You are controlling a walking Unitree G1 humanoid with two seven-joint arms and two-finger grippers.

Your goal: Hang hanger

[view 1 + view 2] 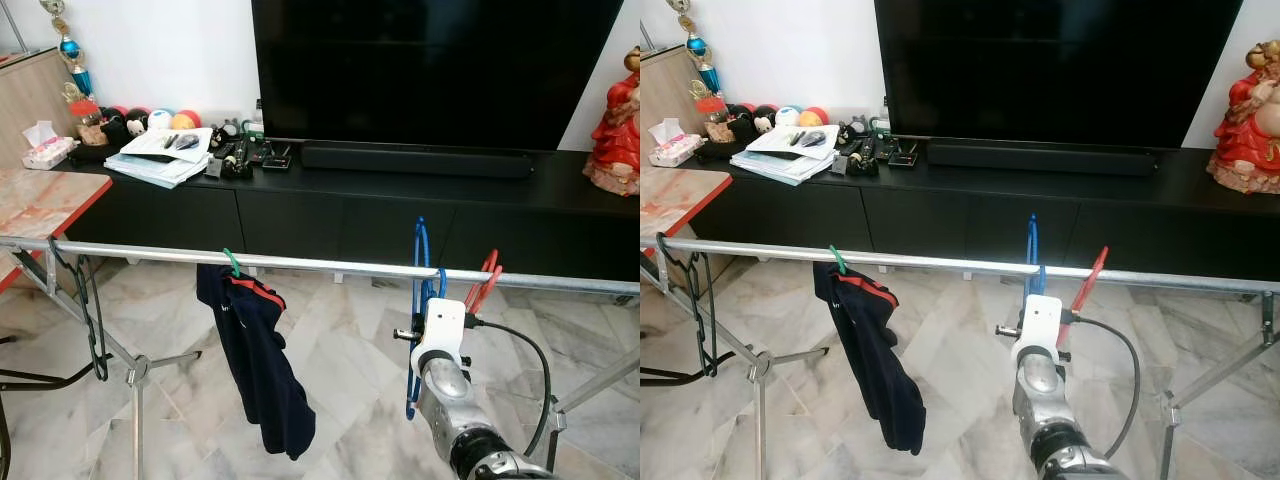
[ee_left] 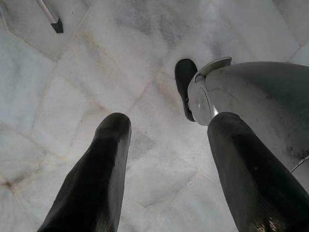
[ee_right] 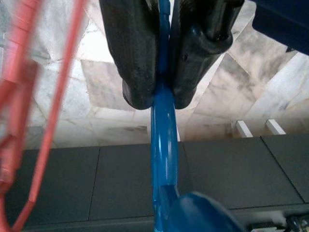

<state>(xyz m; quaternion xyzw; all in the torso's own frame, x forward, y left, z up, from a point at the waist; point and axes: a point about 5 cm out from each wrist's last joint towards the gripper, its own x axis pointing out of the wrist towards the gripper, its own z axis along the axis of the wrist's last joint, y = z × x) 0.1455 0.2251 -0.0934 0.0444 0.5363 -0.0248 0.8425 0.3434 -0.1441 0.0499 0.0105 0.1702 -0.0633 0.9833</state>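
Right arm (image 1: 455,400) rises from 5 o'clock in the head views, silver, with a white wrist block and a black cable looping off at 3 o'clock. Right claw (image 3: 158,96) is clamped on the blue hanger (image 1: 418,300); wrist view shows both black fingers (image 3: 133,58) pressed against the blue bar from either side. Blue hanger hangs edge-on at the rail (image 1: 300,262), its hook at the rail's height; cannot tell if the hook actually rests on it. Red hanger (image 1: 485,280) hangs on the rail just beside it, toward 3 o'clock.

Along the rail toward 9 o'clock: navy garment (image 1: 255,350) with a red stripe at the collar, hung on a green hook (image 1: 232,262). Farther toward 9 o'clock, black hanger (image 1: 92,310) dangles near the rack's leg.

Left claw (image 2: 164,159) points down at the marble floor (image 2: 96,63), fingers spread apart, nothing between them.

Behind the rail: low black cabinet (image 1: 400,215) carrying a TV (image 1: 430,70), soundbar (image 1: 415,160), papers (image 1: 160,155), remotes and small balls. Red figurine (image 1: 615,125) at 3 o'clock. Red-edged bench (image 1: 40,200) at 9 o'clock.
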